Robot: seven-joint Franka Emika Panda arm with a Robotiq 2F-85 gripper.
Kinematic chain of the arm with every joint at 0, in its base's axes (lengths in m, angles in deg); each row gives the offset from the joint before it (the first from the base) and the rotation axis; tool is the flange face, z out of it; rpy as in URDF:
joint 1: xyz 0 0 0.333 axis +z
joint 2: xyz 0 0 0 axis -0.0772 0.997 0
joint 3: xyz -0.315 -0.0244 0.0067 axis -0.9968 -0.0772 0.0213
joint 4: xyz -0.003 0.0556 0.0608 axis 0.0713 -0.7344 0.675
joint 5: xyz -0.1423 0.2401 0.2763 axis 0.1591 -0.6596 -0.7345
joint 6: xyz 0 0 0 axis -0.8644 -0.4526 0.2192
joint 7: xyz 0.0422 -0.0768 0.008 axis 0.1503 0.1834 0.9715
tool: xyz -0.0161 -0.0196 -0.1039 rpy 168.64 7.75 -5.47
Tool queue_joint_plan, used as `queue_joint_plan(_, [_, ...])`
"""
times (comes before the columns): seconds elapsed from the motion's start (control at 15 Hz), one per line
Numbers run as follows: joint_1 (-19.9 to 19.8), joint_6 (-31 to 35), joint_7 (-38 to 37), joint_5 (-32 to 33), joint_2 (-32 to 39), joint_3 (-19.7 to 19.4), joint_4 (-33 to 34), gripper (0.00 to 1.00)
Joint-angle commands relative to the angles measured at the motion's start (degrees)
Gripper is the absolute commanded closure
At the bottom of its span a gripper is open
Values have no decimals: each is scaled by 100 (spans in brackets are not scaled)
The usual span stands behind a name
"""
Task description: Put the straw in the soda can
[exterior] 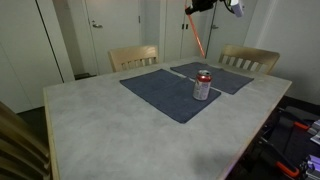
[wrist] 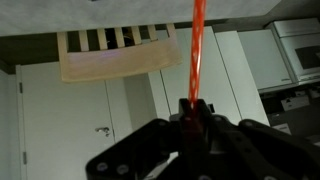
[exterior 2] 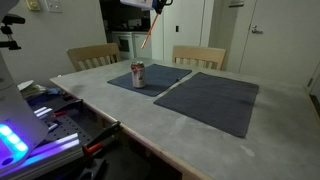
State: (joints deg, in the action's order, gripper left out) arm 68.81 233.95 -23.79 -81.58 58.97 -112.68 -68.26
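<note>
Wrist view: straw pinched in the hand.

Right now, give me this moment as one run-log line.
stage: pre-insertion | claw: shut on straw, raised above table | soda can: upright on blue placemat, untouched | straw: not yet in can

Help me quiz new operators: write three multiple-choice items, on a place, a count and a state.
1. Where does the soda can stand? A. on a blue placemat B. on a chair C. on the floor
2. How many placemats lie on the table? A. one B. two C. four
3. What state is the straw in? A. lying flat B. standing in the can C. clamped in the shut gripper
Key: A, it stands upright on the mat; B, two lie side by side; C, the jaws pinch it in mid-air.
</note>
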Motion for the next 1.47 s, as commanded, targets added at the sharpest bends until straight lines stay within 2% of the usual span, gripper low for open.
queue_joint_plan(0.0, [-1041, -2, -51, 35, 182, 878, -160, 98])
queue_joint_plan(0.07, [-1381, -3, -68, 19, 174, 1157, -227, 98])
queue_joint_plan(0.13, [-1904, -27, -826, 765, 296, 1433, -370, 98])
queue_joint_plan(0.2, [-2260, -20, -941, 909, 266, 1692, -451, 98])
queue_joint_plan(0.27, [-2571, -19, -565, 466, 160, 2048, -518, 98])
queue_joint_plan(0.47, [-3765, -20, -629, 513, 82, 3001, -892, 98])
queue_joint_plan(0.53, [-4261, -34, -1266, 1144, 117, 3284, -1056, 98])
queue_joint_plan(0.6, [-3911, -24, -829, 483, 269, 3214, -765, 98])
queue_joint_plan(0.73, [-3901, -27, -1094, 461, 207, 3313, -857, 98])
queue_joint_plan(0.93, [-3408, 9, -1380, 361, 186, 3050, -857, 98])
queue_joint_plan(1.13, [-3141, 9, -1589, 378, 201, 2853, -857, 98])
queue_joint_plan(1.4, [-3434, 1, -1656, 418, 371, 2997, -857, 98])
